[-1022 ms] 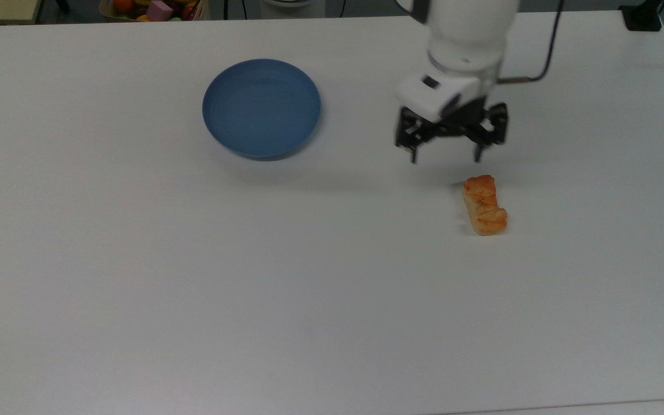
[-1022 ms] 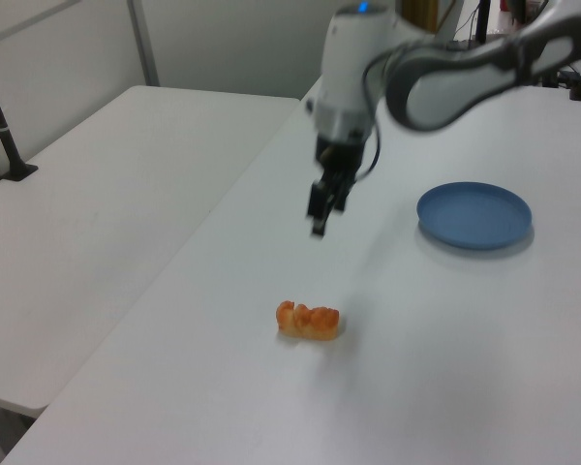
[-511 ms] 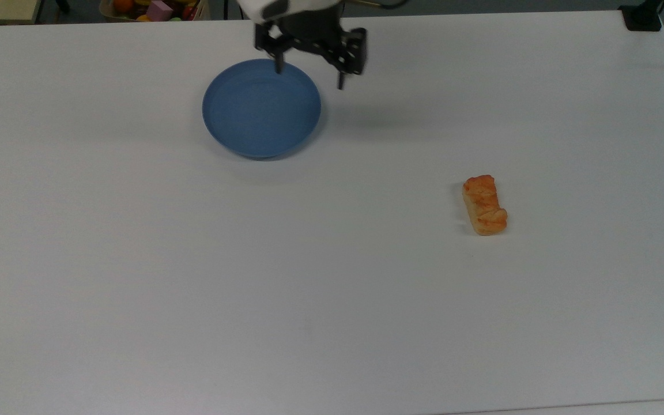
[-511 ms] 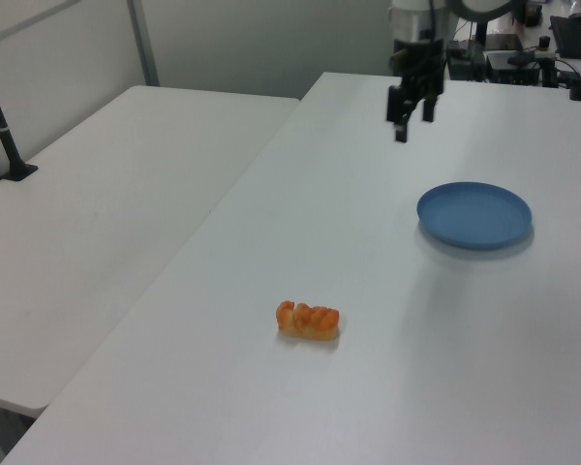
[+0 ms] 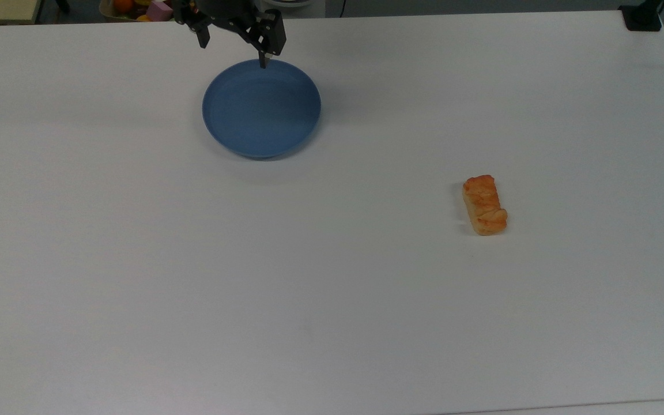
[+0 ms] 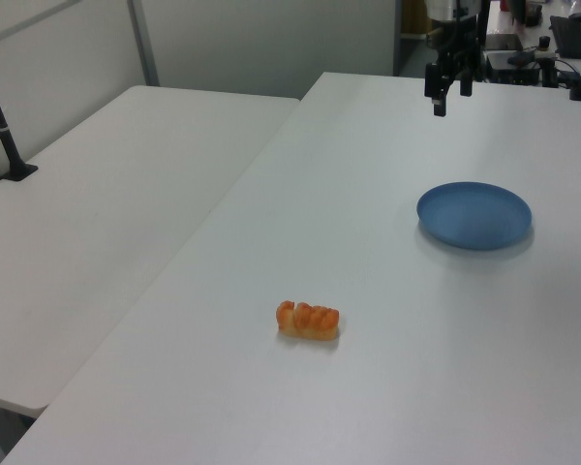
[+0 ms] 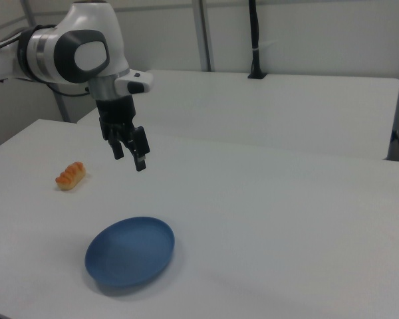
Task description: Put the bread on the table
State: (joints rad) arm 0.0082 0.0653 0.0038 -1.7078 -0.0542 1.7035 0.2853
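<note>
bread [image 5: 485, 205]: flat on bare table [image 5: 332, 300], well apart from blue plate [image 5: 261, 108], long axis running near-to-far in the top view | pincer [image 5: 231, 41]: released, empty, raised past plate's far rim, far up-left of bread in the top view | no placement done
</note>
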